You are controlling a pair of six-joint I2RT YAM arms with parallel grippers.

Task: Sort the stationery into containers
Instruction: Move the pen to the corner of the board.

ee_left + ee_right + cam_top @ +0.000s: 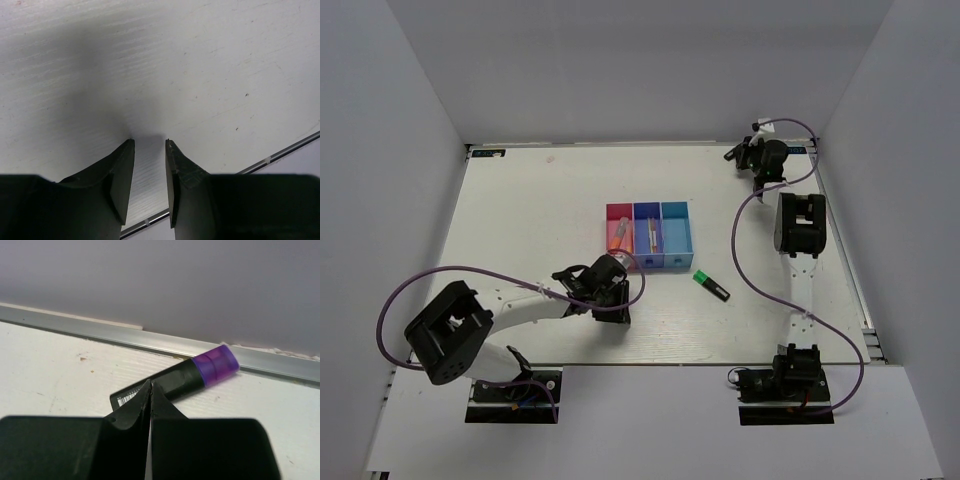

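Observation:
The containers are three joined bins mid-table: pink-red (618, 214), dark blue (647, 212) and light blue (675, 214). Orange stationery (617, 236) lies in the pink-red bin and a thin stick (651, 236) in the dark blue one. A green-black highlighter (711, 285) lies on the table right of the bins. My left gripper (608, 274) (150, 141) hovers just in front of the pink-red bin, open, with only bare table between its fingers. A purple-black highlighter (200, 371) lies by the back rail. My right gripper (150, 382) (748, 154) is shut, its tips right in front of that highlighter.
A metal rail (125, 336) and the grey wall run close behind the purple-black highlighter. The table's near edge strip (280, 152) shows beside the left fingers. The right arm's purple cable (738, 240) loops over the table right of the bins.

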